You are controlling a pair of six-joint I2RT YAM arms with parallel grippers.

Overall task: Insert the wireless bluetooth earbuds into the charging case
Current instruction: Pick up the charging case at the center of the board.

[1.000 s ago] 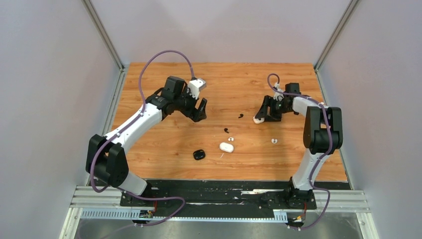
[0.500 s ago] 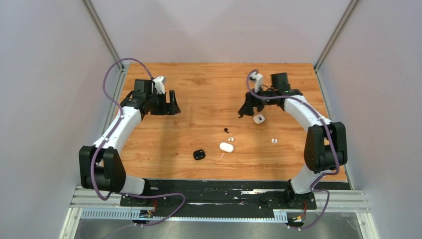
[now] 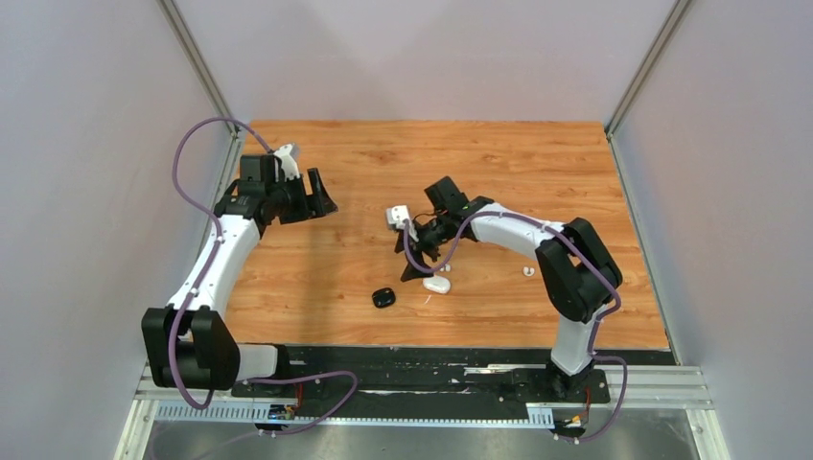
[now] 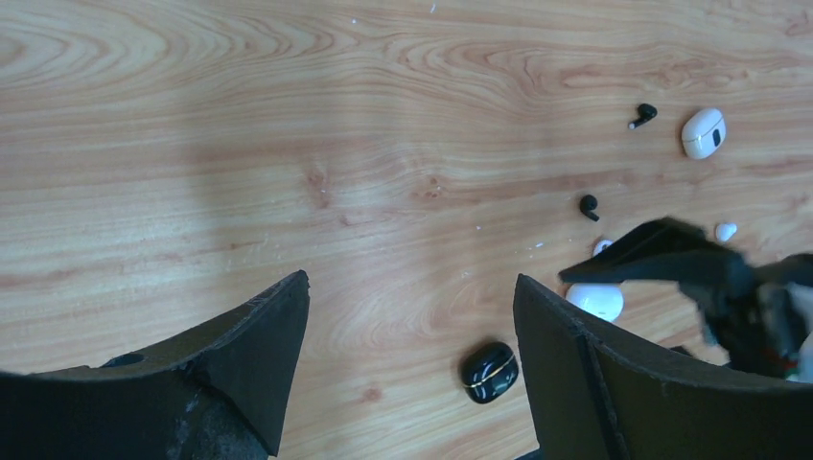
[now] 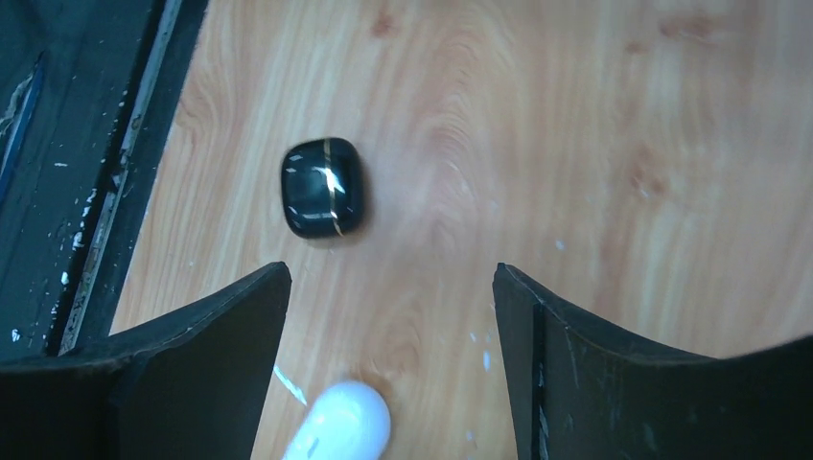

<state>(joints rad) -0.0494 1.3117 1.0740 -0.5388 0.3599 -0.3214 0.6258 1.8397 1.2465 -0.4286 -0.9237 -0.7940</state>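
Two black earbuds (image 4: 589, 206) lie loose around the middle of the bench (image 3: 383, 153), and a white earbud (image 3: 528, 271) sits toward the right edge, well apart from them, so nothing's in a case yet. The white case (image 5: 340, 426) and black case (image 5: 323, 187) are nearer the near edge and both look shut to me. The right pincer (image 5: 393, 273) hangs over them, jaws wide and gripping nothing. The left pincer (image 4: 412, 287) is wide and empty too, up by the far-left corner. My worry: if the right one drops as is, a finger clips the white case and skids it into those tiny buds. Versus a second ago, the right arm has swung in from the right side, leaving what looks like a second white case (image 4: 703, 132) behind, and the left arm has backed toward the left edge.
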